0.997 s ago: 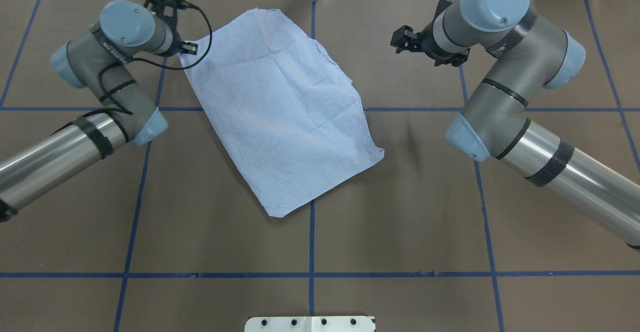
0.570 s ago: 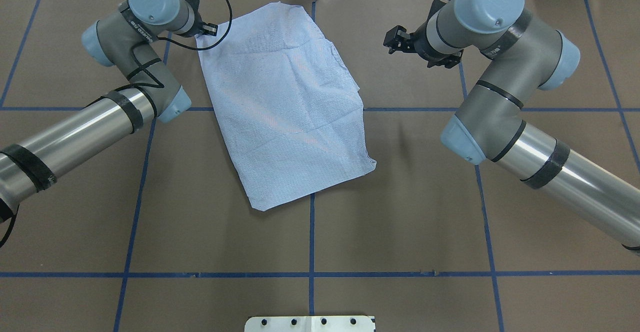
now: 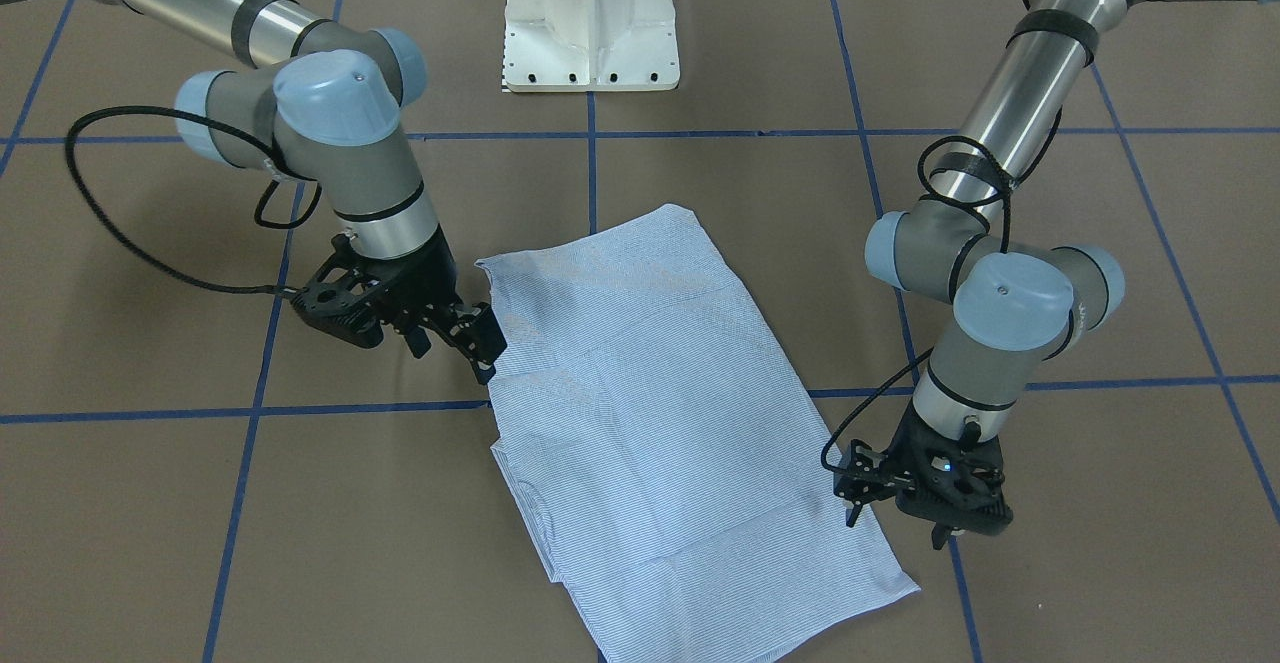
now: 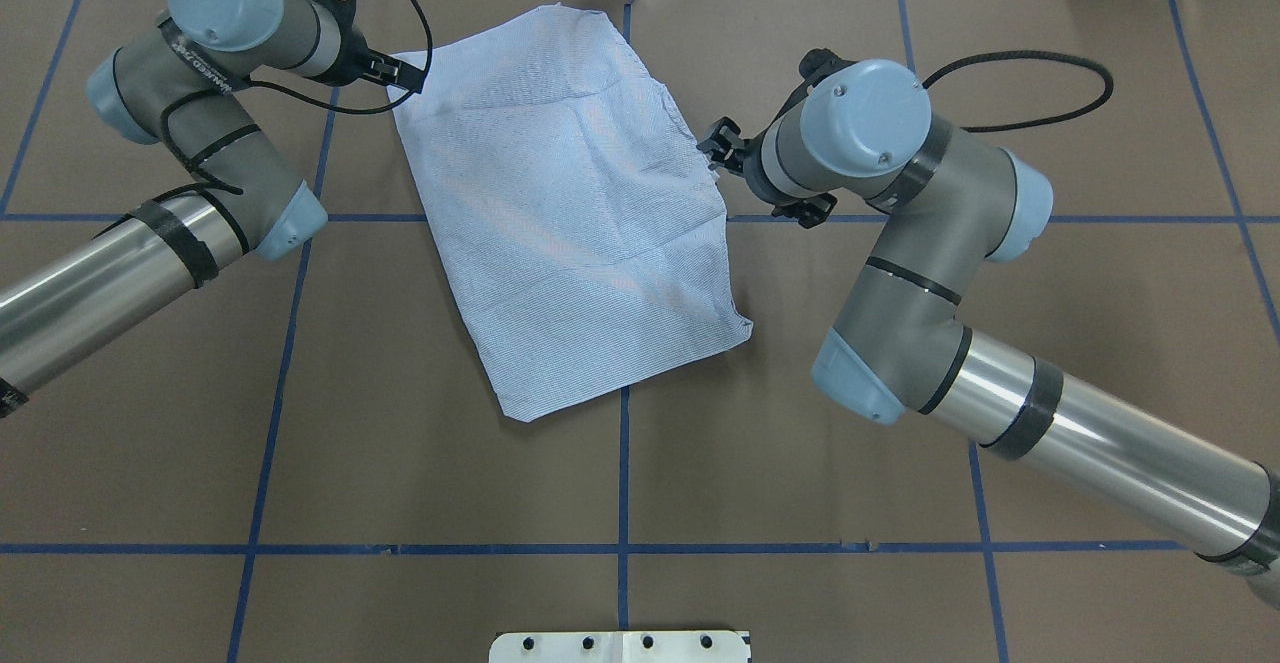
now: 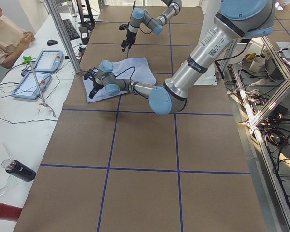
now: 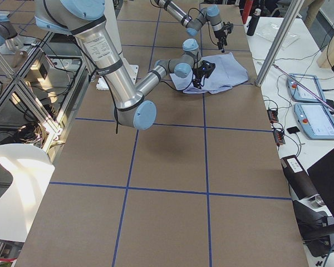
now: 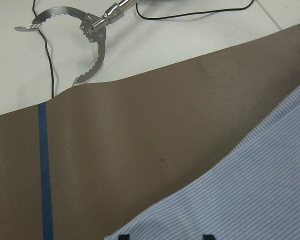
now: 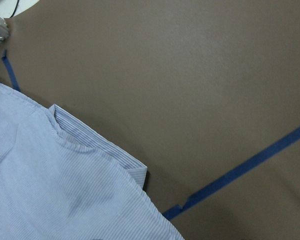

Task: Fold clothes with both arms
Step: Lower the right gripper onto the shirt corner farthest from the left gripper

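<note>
Fine-striped lt-blue shirt (image 4: 575, 213), wrinkled rough rectangle, on matte brn table (image 4: 800, 443).

Soft cloth on matt brown paper (image 4: 800, 463).
The shirt (image 4: 570, 213) looks finely woven, creased; the right arm (image 4: 1090, 448) gleams, polished metal.

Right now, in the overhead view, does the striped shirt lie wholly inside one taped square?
No, the striped shirt lies over the horizontal blue tape line, with cloth on both sides of it.

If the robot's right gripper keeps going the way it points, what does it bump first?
Most likely the shirt: the right gripper aims down at its side edge. How near it is, I cannot tell.
</note>
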Controlling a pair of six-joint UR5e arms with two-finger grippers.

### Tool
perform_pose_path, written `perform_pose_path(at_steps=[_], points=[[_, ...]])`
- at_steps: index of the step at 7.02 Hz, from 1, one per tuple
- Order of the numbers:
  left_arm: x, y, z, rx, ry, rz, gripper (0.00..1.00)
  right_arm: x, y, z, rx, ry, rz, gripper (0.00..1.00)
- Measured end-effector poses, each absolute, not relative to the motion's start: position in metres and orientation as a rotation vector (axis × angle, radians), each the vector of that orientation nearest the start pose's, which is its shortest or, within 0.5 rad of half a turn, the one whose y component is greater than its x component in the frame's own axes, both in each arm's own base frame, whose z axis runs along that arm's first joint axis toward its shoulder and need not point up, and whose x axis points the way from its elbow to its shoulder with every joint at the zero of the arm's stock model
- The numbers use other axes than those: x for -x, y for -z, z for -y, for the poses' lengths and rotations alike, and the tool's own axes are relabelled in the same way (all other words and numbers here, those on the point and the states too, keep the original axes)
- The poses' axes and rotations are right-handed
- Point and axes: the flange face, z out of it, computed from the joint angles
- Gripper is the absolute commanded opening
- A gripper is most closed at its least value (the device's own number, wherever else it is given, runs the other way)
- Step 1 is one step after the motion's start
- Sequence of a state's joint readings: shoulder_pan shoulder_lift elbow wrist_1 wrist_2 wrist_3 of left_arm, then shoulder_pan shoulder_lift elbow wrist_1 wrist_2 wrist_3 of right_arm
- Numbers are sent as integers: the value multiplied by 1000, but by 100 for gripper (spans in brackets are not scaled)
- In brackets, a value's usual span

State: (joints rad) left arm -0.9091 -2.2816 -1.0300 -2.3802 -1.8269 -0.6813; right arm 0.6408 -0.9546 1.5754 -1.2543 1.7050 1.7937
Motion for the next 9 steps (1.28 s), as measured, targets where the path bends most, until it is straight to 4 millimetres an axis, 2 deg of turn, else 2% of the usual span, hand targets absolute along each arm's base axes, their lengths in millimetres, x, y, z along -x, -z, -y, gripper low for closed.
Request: perform_pose_path(at_steps=[3,6,8,9], points=[[-398,-410,686,-600,-102,-789,100,537,-270,474,-31,-842,884,86],[-395,-422,682,-592,-100,-785,100,560,-284,444,-58,-828,817,86],[-392,-429,678,-591,-98,-784,100,569,-284,433,-75,-819,810,64],[-390,-431,674,-593,-98,-785,100,572,-282,430,-77,-818,813,64]])
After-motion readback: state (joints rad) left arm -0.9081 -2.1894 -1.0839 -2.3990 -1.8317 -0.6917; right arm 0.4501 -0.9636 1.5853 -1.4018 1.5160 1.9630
